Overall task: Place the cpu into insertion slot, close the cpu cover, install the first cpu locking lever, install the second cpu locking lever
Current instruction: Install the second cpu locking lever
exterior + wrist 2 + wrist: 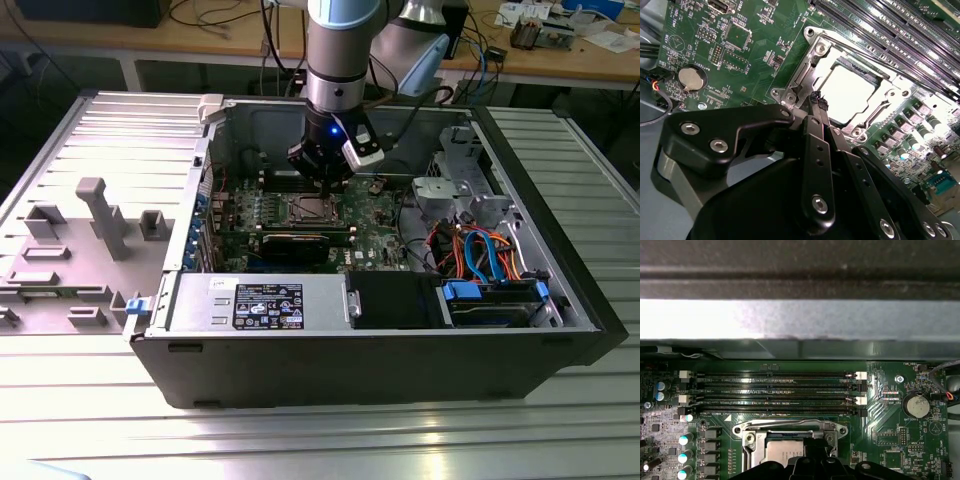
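The cpu (850, 92) lies flat in the insertion slot (308, 210) on the green motherboard, its metal top glaring bright. The cpu cover (812, 62) is folded down around it as a silvery frame; in the first wrist view the cpu cover (790, 429) frames the cpu (782, 452). My gripper (817, 100) is shut, its tips together at the socket's corner, close above a thin locking lever (799, 75) along the frame's edge. Whether the tips touch the lever I cannot tell. In the exterior view my gripper (322, 180) hangs just behind the socket.
Long black memory slots (775, 390) run beside the socket, and a coin battery (692, 79) sits nearby. A black graphics card (295, 245), the power supply (260, 300) and a drive cage with cables (480, 260) stand inside the case walls. A grey fixture tray (90, 230) lies outside, at the exterior view's left.
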Controlling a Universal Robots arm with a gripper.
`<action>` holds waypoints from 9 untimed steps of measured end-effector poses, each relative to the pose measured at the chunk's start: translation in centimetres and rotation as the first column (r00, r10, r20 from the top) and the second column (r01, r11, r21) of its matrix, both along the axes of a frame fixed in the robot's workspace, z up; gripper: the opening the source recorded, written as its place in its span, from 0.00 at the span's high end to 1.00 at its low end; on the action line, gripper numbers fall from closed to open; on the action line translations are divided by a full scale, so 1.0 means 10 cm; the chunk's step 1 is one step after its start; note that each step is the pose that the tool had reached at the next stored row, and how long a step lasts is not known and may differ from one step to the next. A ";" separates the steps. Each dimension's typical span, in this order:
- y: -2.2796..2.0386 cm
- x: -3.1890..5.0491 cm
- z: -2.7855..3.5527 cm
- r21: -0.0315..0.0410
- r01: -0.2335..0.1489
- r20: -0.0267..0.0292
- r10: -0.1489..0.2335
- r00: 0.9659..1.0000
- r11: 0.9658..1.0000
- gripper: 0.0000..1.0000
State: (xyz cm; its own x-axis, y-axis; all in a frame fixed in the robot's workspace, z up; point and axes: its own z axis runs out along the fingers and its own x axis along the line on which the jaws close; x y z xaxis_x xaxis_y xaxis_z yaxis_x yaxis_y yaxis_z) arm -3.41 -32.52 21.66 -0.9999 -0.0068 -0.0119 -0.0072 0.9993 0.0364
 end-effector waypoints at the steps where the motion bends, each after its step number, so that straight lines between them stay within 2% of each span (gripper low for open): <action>1: 0.000 0.000 0.000 0.000 0.000 0.000 0.000 1.000 1.000 0.89; 6: -0.001 0.000 0.003 0.000 0.000 0.000 0.000 1.000 1.000 0.89; 9: -0.001 0.000 0.115 0.000 0.000 0.000 0.000 1.000 1.000 0.89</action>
